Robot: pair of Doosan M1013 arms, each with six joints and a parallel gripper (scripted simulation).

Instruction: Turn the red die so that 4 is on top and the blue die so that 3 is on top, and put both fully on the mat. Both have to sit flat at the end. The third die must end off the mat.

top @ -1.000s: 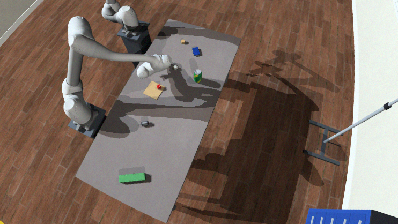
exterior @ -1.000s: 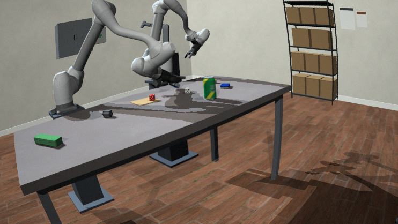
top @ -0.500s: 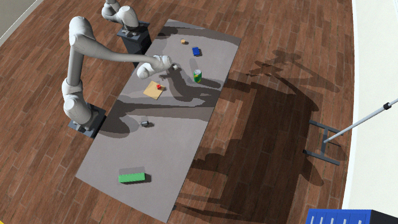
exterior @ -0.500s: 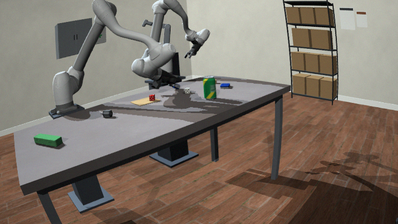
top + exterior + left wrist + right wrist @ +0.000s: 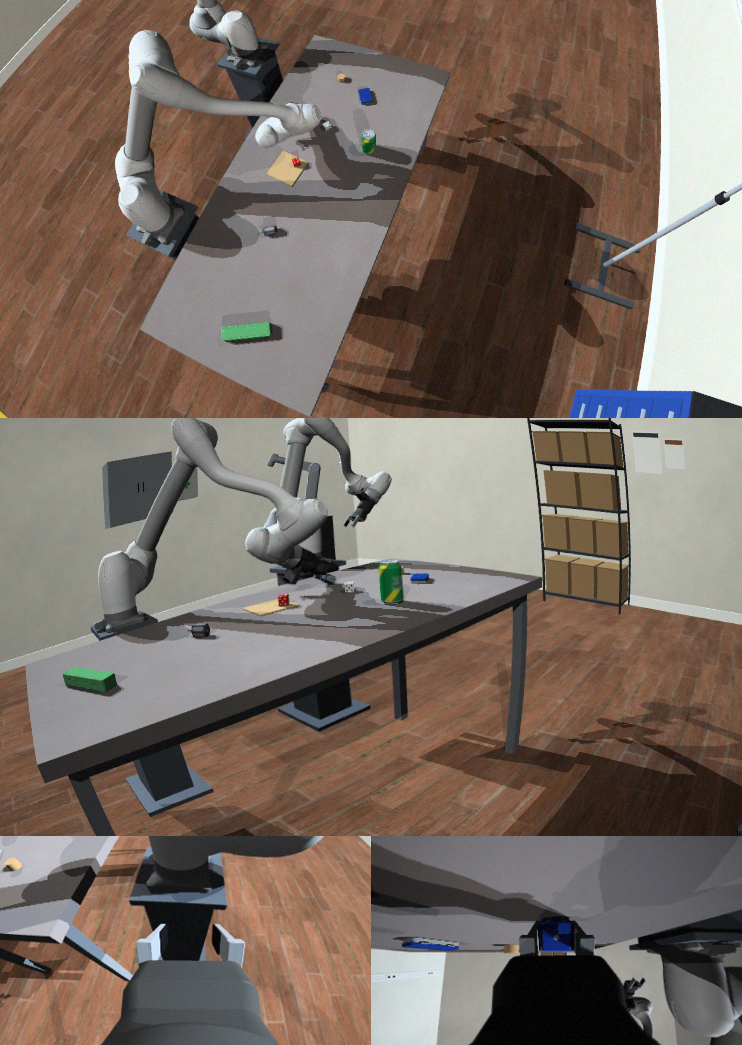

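From where I stand, a green block [image 5: 245, 331] [image 5: 89, 680] lies near the left short edge of the tabletop [image 5: 301, 280] [image 5: 150, 662] [image 5: 47, 847] [image 5: 655, 864]. Next is a small dark object [image 5: 270, 230] [image 5: 200, 630]. Then comes the mat [image 5: 281, 173] [image 5: 260, 608], closer to the back long edge than to the front one, with the red die [image 5: 295, 162] [image 5: 283, 600] on it, near one of its corners. Beyond it, the right gripper [image 5: 326, 577] [image 5: 556, 929] is tilted low and holds the blue die [image 5: 328, 580] [image 5: 556, 935] between its fingers, off the mat. The white die [image 5: 326, 125] [image 5: 348, 586] rests on the tabletop, off the mat, between the two long edges. The left gripper [image 5: 351, 521] [image 5: 189, 933] [image 5: 638, 979] is raised past the back edge, its fingers wide and holding nothing. A green can [image 5: 368, 142] [image 5: 390, 582] stands upright towards the front edge; a flat blue item [image 5: 365, 96] [image 5: 419, 577] [image 5: 430, 944] lies nearer the far right end.

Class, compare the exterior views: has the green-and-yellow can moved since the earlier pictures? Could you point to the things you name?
No. The green-and-yellow can [image 5: 368, 142] [image 5: 390, 582] stands at the same spot, judged against the blue box [image 5: 366, 95] [image 5: 419, 577] behind it on the table.
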